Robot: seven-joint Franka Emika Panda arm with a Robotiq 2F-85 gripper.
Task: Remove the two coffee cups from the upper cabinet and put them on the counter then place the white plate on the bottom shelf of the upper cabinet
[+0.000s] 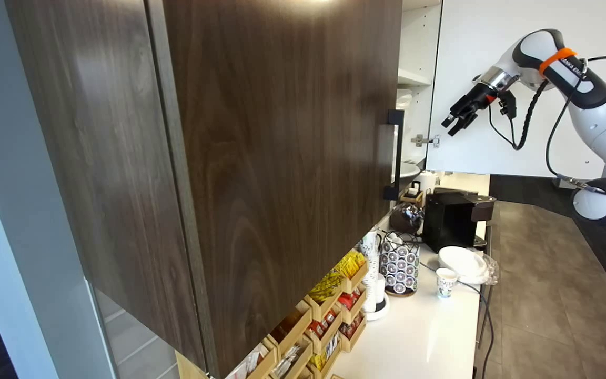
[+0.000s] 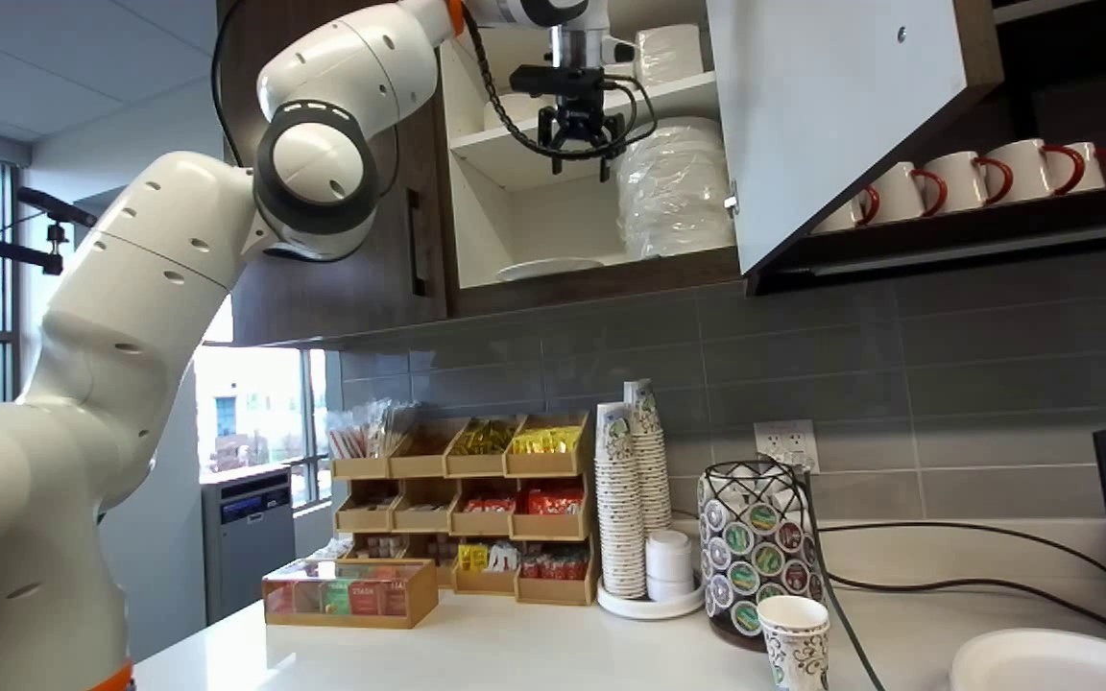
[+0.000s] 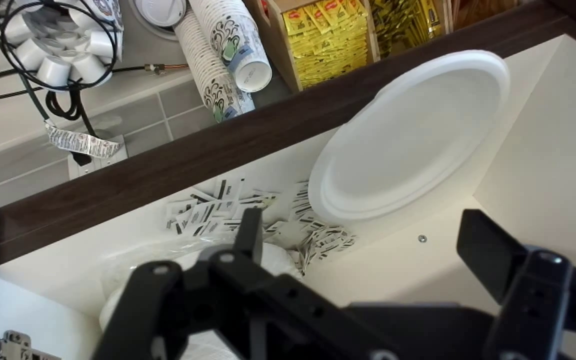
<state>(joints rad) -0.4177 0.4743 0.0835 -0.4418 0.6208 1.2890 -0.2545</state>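
- Hanging before the white-walled upper cabinet (image 2: pixel 479 226), the black pincer (image 2: pixel 580 171) holds nothing, jaws wide apart.
- The round white plate (image 3: pixel 408 140) lies on the pale bottom shelf (image 3: pixel 288 167), seemingly overlapping its dark wooden edge (image 3: pixel 168 167); a low swing could tip it.
- Two nested, patterned white paper cups (image 2: pixel 796 648) stand on the light counter (image 2: pixel 515 660).

- In an exterior view, cabinet (image 1: pixel 421 34) mostly hidden behind brown door (image 1: pixel 287 158).
- In an exterior view, dish (image 2: pixel 1057 664) cut off at corner.
- Wrist view: packets (image 3: pixel 208 212), print unreadably small; end effector (image 3: pixel 363 227) cut off below.
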